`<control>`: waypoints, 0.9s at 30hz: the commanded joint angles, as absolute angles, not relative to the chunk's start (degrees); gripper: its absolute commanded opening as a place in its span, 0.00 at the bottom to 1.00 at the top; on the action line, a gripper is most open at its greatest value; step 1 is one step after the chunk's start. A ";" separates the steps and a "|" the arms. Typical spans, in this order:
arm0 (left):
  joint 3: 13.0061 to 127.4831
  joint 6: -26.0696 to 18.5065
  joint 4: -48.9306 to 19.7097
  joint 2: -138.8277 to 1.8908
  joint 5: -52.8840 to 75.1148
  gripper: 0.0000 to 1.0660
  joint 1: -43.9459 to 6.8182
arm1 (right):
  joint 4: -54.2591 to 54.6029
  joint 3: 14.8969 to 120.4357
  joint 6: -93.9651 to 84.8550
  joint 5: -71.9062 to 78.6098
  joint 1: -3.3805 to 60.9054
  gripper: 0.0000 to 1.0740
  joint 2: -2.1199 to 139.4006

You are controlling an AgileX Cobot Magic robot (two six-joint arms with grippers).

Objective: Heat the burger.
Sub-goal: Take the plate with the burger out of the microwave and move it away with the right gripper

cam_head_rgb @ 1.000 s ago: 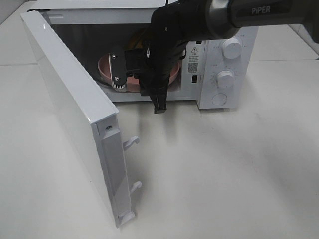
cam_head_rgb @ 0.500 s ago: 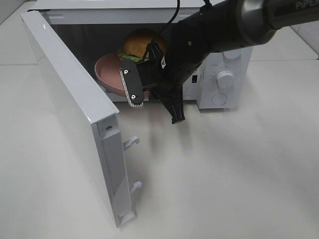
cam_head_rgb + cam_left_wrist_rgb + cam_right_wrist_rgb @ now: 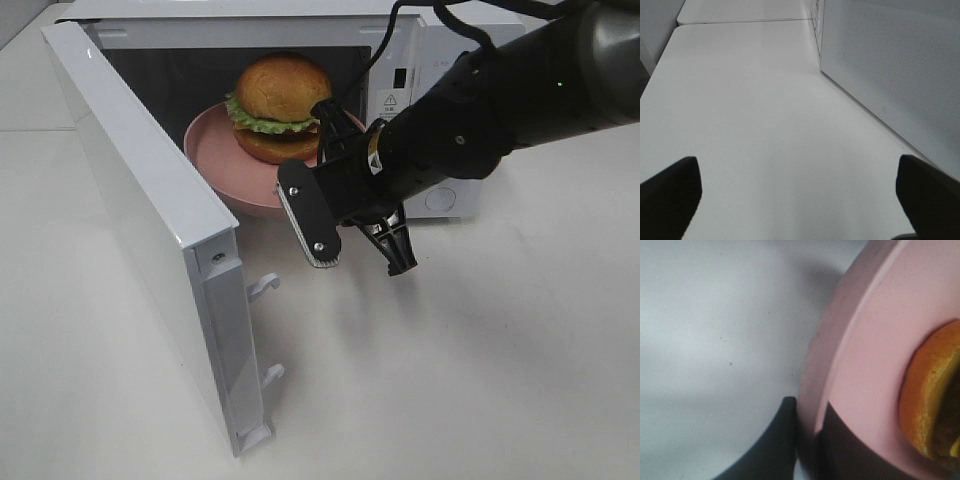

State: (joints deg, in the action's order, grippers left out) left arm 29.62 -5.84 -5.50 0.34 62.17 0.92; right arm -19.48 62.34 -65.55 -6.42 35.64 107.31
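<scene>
Warning-triangle sticker (image 3: 390, 99) on microwave (image 3: 440, 60); text unreadable.

open microwave door (image 3: 150, 230) walling off the left side of the cavity mouth, pink plate (image 3: 215, 165) with burger (image 3: 280, 108) filling the opening, right arm (image 3: 480, 110) crossing the front, bare table (image 3: 480, 380) in the foreground

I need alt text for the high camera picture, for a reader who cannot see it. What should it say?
A burger sits on a pink plate at the mouth of a white microwave whose door stands wide open. The right gripper, on a black arm reaching in from the right, is shut on the plate's rim.
</scene>
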 commanded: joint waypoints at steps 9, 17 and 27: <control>29.62 -6.07 -5.73 0.52 61.36 0.92 1.03 | -19.88 54.14 -64.86 -2.35 34.89 0.00 99.87; 29.62 -6.07 -5.73 0.52 61.36 0.92 1.03 | -19.88 48.64 -64.86 -2.46 34.89 0.00 94.60; 29.62 -6.07 -5.73 0.52 61.36 0.92 1.03 | -19.88 43.03 -63.60 -5.44 34.95 0.00 87.32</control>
State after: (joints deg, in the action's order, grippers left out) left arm 29.62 -5.84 -5.50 0.34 62.17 0.92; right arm -19.31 43.37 -64.86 -7.68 35.29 89.61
